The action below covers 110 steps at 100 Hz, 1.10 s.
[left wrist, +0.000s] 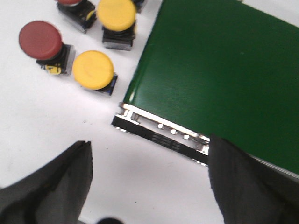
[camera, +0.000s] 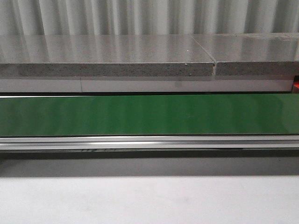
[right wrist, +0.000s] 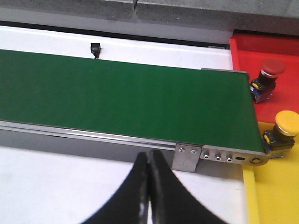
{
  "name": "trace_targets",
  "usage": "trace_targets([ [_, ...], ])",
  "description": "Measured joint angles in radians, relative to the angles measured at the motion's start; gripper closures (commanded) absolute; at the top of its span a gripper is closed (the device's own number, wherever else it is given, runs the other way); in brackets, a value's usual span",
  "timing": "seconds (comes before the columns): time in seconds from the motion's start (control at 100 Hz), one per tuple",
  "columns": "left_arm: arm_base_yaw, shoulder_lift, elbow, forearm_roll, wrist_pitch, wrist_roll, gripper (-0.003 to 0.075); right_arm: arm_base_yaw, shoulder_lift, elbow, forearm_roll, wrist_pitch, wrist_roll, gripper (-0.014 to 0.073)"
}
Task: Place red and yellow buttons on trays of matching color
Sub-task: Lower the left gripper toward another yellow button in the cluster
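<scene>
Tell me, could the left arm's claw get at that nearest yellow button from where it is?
Probably yes. The left gripper is open, the yellow button stands on bare white table ahead, and nothing lies between them.

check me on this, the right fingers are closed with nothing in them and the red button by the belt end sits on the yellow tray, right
Not quite. The right wrist view shows the red button on the red tray, not the yellow tray. The right fingers are indeed closed and empty.
</scene>
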Motion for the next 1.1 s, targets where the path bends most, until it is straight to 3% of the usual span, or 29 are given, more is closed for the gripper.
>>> trace_targets([
  [0.28,0.129,0.168,-0.012,-0.03,0.002,0.01,0.0228,0.0,0.0,0.0,0.0,0.0,0.0,0.0662],
  [0.66,0.137,0.373,-0.176,-0.052,0.063,0.007,0.0228,0.0,0.0,0.0,0.0,0.0,0.0,0.0662],
  [1.1,0.137,0.527,-0.293,-0.067,0.098,-0.172,0.0228,0.0,0.0,0.0,0.0,0.0,0.0,0.0662],
])
